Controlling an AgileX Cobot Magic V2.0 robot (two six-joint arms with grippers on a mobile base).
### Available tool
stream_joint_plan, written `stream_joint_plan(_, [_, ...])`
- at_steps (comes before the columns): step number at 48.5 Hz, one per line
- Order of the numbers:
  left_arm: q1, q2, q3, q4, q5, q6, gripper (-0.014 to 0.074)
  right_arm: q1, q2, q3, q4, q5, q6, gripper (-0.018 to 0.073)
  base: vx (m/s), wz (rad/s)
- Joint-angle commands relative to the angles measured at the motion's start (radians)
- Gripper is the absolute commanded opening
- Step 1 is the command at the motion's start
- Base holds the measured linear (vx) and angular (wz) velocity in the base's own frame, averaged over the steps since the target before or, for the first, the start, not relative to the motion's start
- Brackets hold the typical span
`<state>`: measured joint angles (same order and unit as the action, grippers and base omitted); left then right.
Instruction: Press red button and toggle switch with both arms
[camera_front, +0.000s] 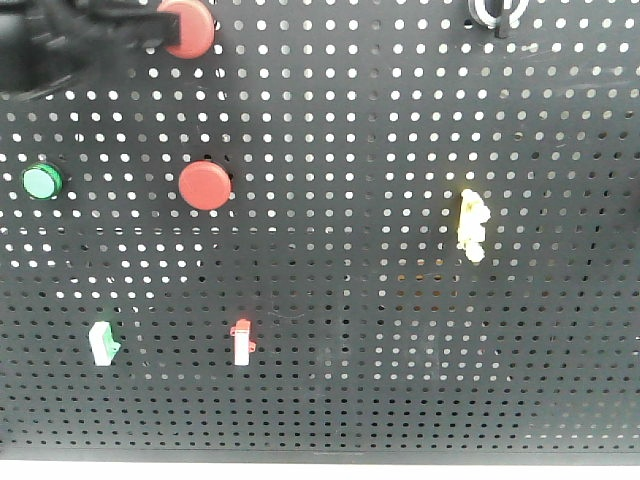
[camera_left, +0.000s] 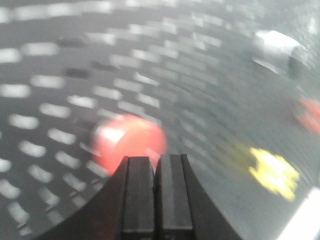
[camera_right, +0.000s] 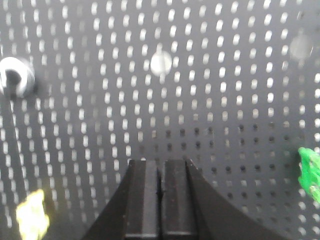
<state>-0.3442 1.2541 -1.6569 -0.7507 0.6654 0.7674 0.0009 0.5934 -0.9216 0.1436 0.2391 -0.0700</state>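
The red button sits at the top left of the black pegboard. My left gripper reaches in from the left, its tip at the button's left edge. In the blurred left wrist view the button lies just beyond my shut left gripper. A second red button sits lower. My right gripper is shut and empty, facing bare pegboard; the front view does not show it. A green-and-white switch, a red-and-white switch and a yellow part are mounted; which is the toggle switch I cannot tell.
A small green button sits left of the lower red button. A silver ring fitting is at the top right, also seen as the ring left of my right gripper. A green part shows at the right edge.
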Motion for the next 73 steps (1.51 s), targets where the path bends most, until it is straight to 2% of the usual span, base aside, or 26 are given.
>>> stream_joint_plan(1, [-0.006,-0.082,0.024,0.004,-0.031,0.000,0.0001,-0.004,-0.003,-0.028,-0.008,-0.022,-0.069,-0.0003,0.00,0.00])
stream_joint_plan(7, [-0.006,-0.175,0.159,0.006,-0.055,0.000,0.0001,-0.004,-0.002,-0.028,0.017,0.088,-0.207,-0.0003,0.00,0.00])
stream_joint_plan(11, [-0.006,-0.252,0.288,0.006,-0.107,0.000,0.0001,-0.004,0.003,-0.028,0.106,0.149,-0.312,-0.0003,0.00,0.00])
stream_joint_plan(17, [-0.006,-0.379,0.493,0.005,-0.195,-0.004,0.0001,-0.004,0.031,-0.031,0.348,0.178,-0.511,-0.0003,0.00,0.00])
stream_joint_plan(20, [-0.006,-0.437,0.575,0.005,-0.221,-0.025,0.0001,-0.004,0.060,-0.036,0.509,0.180,-0.641,-0.0003,0.00,0.00])
stream_joint_plan(25, [-0.006,-0.530,0.693,0.005,-0.236,-0.070,0.0001,-0.004,0.129,-0.071,0.772,0.227,-0.857,-0.0003,0.00,0.00])
stream_joint_plan(29, [-0.006,-0.585,0.757,0.005,-0.241,-0.100,0.0001,-0.004,0.195,-0.122,0.930,0.288,-0.992,-0.0003,0.00,0.00])
stream_joint_plan(33, [-0.006,-0.617,0.792,0.005,-0.240,-0.126,0.0001,-0.004,0.269,-0.194,1.061,0.324,-1.069,-0.0003,0.00,0.00])
stream_joint_plan(36, [-0.006,-0.632,0.801,0.005,-0.235,-0.138,0.0001,-0.004,0.323,-0.254,1.105,0.332,-1.075,-0.0003,0.00,0.00])
stream_joint_plan(42, [-0.006,-0.635,0.804,0.005,-0.232,-0.168,0.0001,0.024,0.425,-0.385,1.139,0.390,-1.075,-0.0003,0.00,0.00])
stream_joint_plan(47, [-0.006,-0.635,0.804,0.005,-0.240,-0.176,0.0001,0.144,0.515,-0.497,1.126,0.379,-1.069,-0.0003,0.00,0.00])
stream_joint_plan(49, [-0.006,-0.635,0.804,0.005,-0.243,-0.176,0.0001,0.202,0.547,-0.530,1.096,0.340,-1.061,-0.0003,0.00,0.00])
stream_joint_plan(55, [-0.006,-0.635,0.804,0.005,-0.244,-0.182,0.0001,0.288,0.601,-0.589,0.984,0.227,-0.973,-0.0003,0.00,0.00])
stream_joint_plan(60, [-0.006,-0.635,0.804,0.005,-0.239,-0.183,0.0001,0.296,0.618,-0.613,0.928,0.166,-0.934,-0.0003,0.00,0.00])
stream_joint_plan(73, [-0.006,-0.635,0.804,0.005,-0.237,-0.183,0.0001,0.296,0.654,-0.610,0.929,0.092,-0.929,-0.0003,0.00,0.00])
